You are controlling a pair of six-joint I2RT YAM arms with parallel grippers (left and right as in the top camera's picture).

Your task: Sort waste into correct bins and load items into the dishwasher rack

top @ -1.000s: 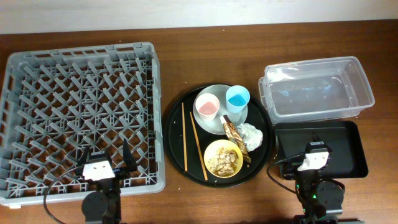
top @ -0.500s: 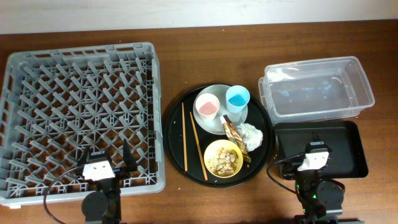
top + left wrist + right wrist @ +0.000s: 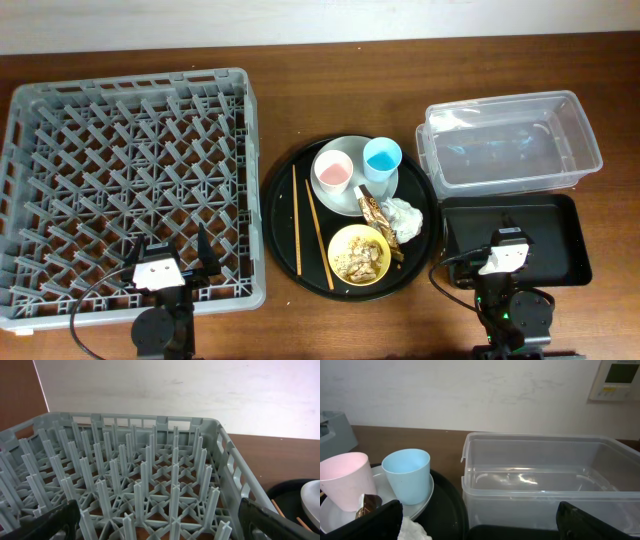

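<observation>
Hovering at the near edge of the brown wooden table, the left gripper spreads its two fingers wide above the near right corner of the grey dishwasher rack, gripping nothing, while the right gripper, its fingers just as far apart and equally bare, hangs over the near edge of the shallow black rectangular tray. The rack fills the table's left side, its lattice of upright pegs rising in rows before the left wrist camera. At the table's middle sits the large round black tray, just beside the rack's right wall, carrying the dishes and the waste. On its far half rests the pale round plate, with the pink cup and the light-blue cup standing upright on it side by side. The two wooden chopsticks lie along the tray's left side, running far to near and drawing slightly apart toward the near edge. At the tray's near edge is the yellow bowl, holding the beige food scraps. The gold-brown wrapper lies from the plate's near rim past the bowl's right side, and the crumpled white napkin touches it on the tray's right side. At the table's right side the clear plastic tub stands just behind the black rectangular tray, toward the far edge.
</observation>
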